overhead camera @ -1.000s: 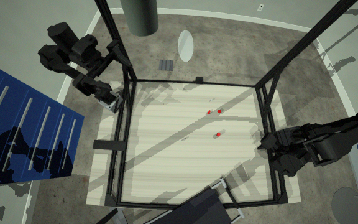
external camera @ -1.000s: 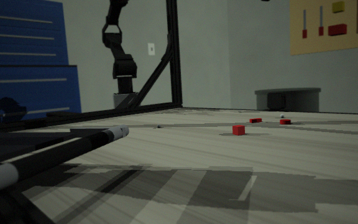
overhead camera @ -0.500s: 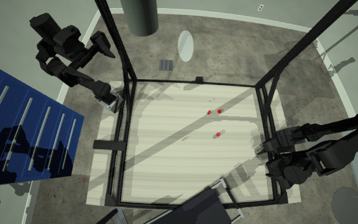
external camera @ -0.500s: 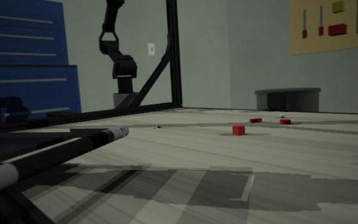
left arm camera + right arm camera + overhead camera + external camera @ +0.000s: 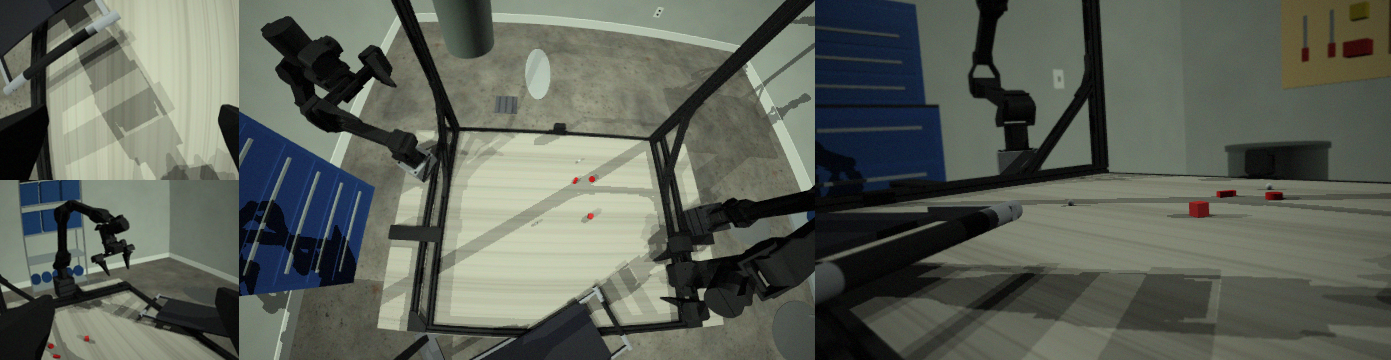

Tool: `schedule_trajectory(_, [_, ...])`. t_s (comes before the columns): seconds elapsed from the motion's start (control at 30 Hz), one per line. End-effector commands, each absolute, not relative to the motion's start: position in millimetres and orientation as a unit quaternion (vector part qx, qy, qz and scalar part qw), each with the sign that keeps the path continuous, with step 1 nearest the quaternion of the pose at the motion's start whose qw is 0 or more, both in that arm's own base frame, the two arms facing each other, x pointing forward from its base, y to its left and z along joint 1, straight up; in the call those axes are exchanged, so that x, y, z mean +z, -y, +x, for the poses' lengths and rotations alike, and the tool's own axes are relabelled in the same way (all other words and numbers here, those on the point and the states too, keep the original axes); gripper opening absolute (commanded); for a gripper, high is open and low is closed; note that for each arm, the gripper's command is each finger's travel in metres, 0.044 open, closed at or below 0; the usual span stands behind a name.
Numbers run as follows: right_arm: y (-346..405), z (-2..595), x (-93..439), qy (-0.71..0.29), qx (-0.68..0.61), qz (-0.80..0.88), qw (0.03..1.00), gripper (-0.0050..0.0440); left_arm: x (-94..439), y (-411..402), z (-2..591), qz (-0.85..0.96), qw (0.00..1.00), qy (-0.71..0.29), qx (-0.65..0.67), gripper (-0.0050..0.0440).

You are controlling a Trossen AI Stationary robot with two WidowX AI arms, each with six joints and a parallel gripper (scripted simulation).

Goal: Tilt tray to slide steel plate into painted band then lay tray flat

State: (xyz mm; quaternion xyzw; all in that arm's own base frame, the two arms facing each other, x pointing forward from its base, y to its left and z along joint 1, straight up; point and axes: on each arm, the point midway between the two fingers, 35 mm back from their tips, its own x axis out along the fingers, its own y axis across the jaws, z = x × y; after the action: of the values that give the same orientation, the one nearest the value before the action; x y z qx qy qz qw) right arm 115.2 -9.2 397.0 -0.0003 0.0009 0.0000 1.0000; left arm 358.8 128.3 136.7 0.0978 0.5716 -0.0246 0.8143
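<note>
Top view clock. Left gripper [image 5: 666, 277] [image 5: 134, 114] [image 5: 119, 272]: fingers spread, empty, pointing down in right wrist view. Dark tray [image 5: 549, 335] [image 5: 24, 24] [image 5: 188, 310], 1, at its 8 o'clock; end bar [image 5: 611, 317] [image 5: 915, 245] [image 5: 60, 54] [image 5: 149, 308] untouched. Steel plate: can't make out. Red pieces, 3, toward 10–11: cube [image 5: 590, 216] [image 5: 1199, 209] [image 5: 87, 338], disc [image 5: 592, 179] [image 5: 1274, 196] [image 5: 50, 345], block [image 5: 575, 180] [image 5: 1226, 193] [image 5: 56, 356]. Right gripper [image 5: 359, 82] [image 5: 135, 296]: open, empty, arm folded, scene's 10.

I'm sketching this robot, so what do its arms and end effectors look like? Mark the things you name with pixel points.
The left arm [image 5: 779, 202] [image 5: 62, 232] and right arm [image 5: 371, 134] [image 5: 986, 42] are black, with chunky, rounded joints. The left end effector [image 5: 659, 278] [image 5: 136, 114] [image 5: 119, 272] and right end effector [image 5: 364, 94] [image 5: 137, 300] have black, tapering fingers. I can't make out cables.
</note>
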Motion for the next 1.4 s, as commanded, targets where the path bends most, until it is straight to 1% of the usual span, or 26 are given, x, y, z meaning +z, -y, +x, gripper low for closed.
schedule_trajectory(0.0, [16, 95, 398, 0.004, 0.0, 0.001, 1.0, 0.044, 140, -139, 367, 0.143, 0.815, -0.559, -0.048, 0.044])
schedule_trajectory(0.5, [40, 36, 381, 0.0, 0.0, 0.0, 1.0, 0.044, 151, -176, 385, 0.313, 0.789, -0.514, -0.123, 0.044])
schedule_trajectory(0.8, [27, 49, 389, -0.031, -0.022, -0.035, 0.999, 0.044, 158, -196, 393, 0.405, 0.759, -0.486, -0.156, 0.044])
schedule_trajectory(1.2, [16, 80, 400, -0.088, -0.055, -0.079, 0.991, 0.044, 170, -233, 403, 0.554, 0.678, -0.439, -0.203, 0.044])
schedule_trajectory(1.33, [15, 86, 401, -0.097, -0.06, -0.084, 0.99, 0.044, 170, -234, 404, 0.555, 0.677, -0.438, -0.203, 0.044])
schedule_trajectory(1.37, [15, 89, 402, -0.102, -0.063, -0.087, 0.989, 0.044, 164, -232, 401, 0.555, 0.677, -0.438, -0.203, 0.015])
